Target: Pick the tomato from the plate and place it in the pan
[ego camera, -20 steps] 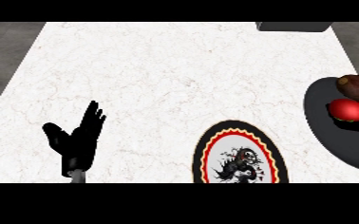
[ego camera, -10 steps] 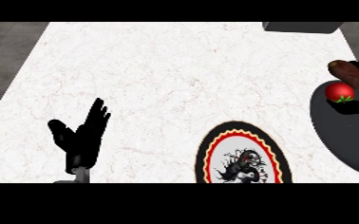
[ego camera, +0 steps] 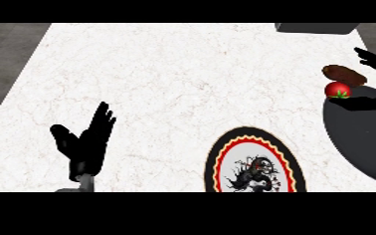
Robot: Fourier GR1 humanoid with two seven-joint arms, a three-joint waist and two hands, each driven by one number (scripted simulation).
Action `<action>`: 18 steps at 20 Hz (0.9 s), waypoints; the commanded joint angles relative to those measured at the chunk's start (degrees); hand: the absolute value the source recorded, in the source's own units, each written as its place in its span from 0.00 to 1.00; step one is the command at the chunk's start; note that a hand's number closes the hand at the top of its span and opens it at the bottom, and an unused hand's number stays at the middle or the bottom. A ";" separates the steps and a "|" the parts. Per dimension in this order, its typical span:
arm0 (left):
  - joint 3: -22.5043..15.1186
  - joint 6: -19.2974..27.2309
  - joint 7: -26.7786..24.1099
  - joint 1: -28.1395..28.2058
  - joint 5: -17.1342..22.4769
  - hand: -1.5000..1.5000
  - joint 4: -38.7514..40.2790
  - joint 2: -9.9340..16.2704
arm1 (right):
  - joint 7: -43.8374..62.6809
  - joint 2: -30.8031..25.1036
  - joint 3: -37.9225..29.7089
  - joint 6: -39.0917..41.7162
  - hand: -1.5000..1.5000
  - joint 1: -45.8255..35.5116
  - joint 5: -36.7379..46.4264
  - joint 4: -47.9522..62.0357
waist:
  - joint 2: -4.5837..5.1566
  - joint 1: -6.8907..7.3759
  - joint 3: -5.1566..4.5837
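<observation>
Tomato at the pan's far rim

The red, green-stalked tomato [ego camera: 337, 90] sits at the dark pan's [ego camera: 352, 129] far edge, higher in view than before. The left hand [ego camera: 84, 142] rests open, empty; the right hand [ego camera: 365, 57] barely shows, its grasp unclear.

tomato [ego camera: 338, 90] has shifted up the pan [ego camera: 351, 129] toward its far rim, now sits right at the top edge, just below a brown object [ego camera: 343, 74]. right hand [ego camera: 365, 57] still at the tomato: dark fingertips show at the right edge, above the tomato, and a dark part of the hand reaches in right under it.
</observation>
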 commanded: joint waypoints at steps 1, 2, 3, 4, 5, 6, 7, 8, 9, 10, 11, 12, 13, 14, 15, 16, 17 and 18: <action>0.53 0.77 0.24 0.16 -0.25 0.50 -0.09 0.18 | -6.66 -0.23 -6.52 10.45 0.00 -2.00 -8.42 2.77 | -0.16 -0.73 0.06; -0.06 1.08 -0.62 0.54 -0.61 0.50 -0.09 -0.69 | -6.95 0.03 -7.41 12.75 0.00 -2.69 -9.69 3.30 | -0.34 -0.97 -0.04; 1.27 -1.09 -0.55 0.52 1.32 0.50 -0.20 0.50 | -8.94 -0.56 -8.70 15.10 0.00 -0.79 -11.03 5.02 | -0.18 -0.96 -0.01; 1.33 -0.52 -1.91 1.32 0.18 0.50 1.51 0.63 | -6.96 -3.61 -10.03 19.80 0.00 -2.74 -12.43 6.08 | -0.10 -0.93 -0.05; 1.39 -0.45 -2.12 0.04 0.05 0.50 1.92 0.46 | -7.25 -4.19 -10.17 22.24 0.00 -2.35 -12.66 7.49 | -0.14 -1.19 -0.09; 0.54 0.11 -1.54 1.33 -0.31 0.50 0.73 -0.04 | -7.74 -4.79 -12.19 24.79 0.00 -1.66 -14.87 8.22 | -0.29 -1.34 -0.05; 0.37 -0.70 -0.04 1.34 0.14 0.50 -1.01 0.82 | -6.71 -6.68 -12.42 27.75 0.00 -2.82 -15.03 9.49 | -0.19 -0.66 -0.01; 2.14 -1.44 -0.40 1.45 1.38 0.50 0.06 1.63 | -7.20 -7.75 -13.03 32.30 0.00 -1.73 -16.09 10.11 | -0.34 -1.28 -0.08; 1.11 -0.66 -1.88 2.29 0.37 0.50 0.49 0.31 | -7.85 -9.20 -13.25 34.48 0.00 -1.15 -16.20 11.04 | -0.26 -1.19 -0.07; 0.95 -1.07 -1.46 1.16 0.09 0.50 0.20 0.96 | -8.18 -10.64 -14.14 38.29 0.00 -1.25 -17.31 11.44 | -0.27 -1.41 -0.05; 1.65 -0.42 -1.50 0.78 0.44 0.50 1.14 0.44 | -9.07 -10.86 -14.34 39.27 0.00 -0.54 -17.39 12.31 | -0.14 -1.22 -0.04; 1.38 -0.13 -0.74 0.42 0.27 0.50 0.10 0.48 | -12.27 -12.22 -13.57 43.15 0.00 2.55 -16.75 12.28 | -0.16 -1.54 0.02; 0.82 0.04 -0.31 0.58 -0.10 0.50 0.31 0.24 | -12.57 -11.97 -13.88 45.46 0.00 2.85 -17.38 12.54 | -0.20 -1.60 0.03; 1.84 -0.02 -1.37 1.66 0.72 0.50 -0.18 0.21 | -14.11 -14.00 -14.64 49.00 0.00 5.06 -18.37 12.34 | -0.43 -2.16 0.02; 0.49 0.48 -2.51 3.17 -0.65 0.50 0.54 -0.67 | -13.79 -14.65 -13.90 50.93 0.00 4.87 -18.06 11.38 | -0.63 -2.24 -0.08; 1.11 0.52 0.10 1.69 -0.21 0.50 0.09 0.42 | -13.77 -14.82 -13.43 53.20 0.00 5.52 -17.99 11.11 | -0.65 -2.42 -0.05; -0.47 -0.16 -2.05 4.23 -0.43 0.50 -0.58 -1.01 | -14.69 -15.22 -13.48 54.69 0.00 6.81 -18.29 10.84 | -0.65 -2.25 0.02; 2.71 -0.27 -0.98 0.78 0.94 0.50 0.77 0.92 | -16.60 -13.79 -12.85 54.67 0.00 8.43 -18.03 9.98 | -0.55 -2.73 0.01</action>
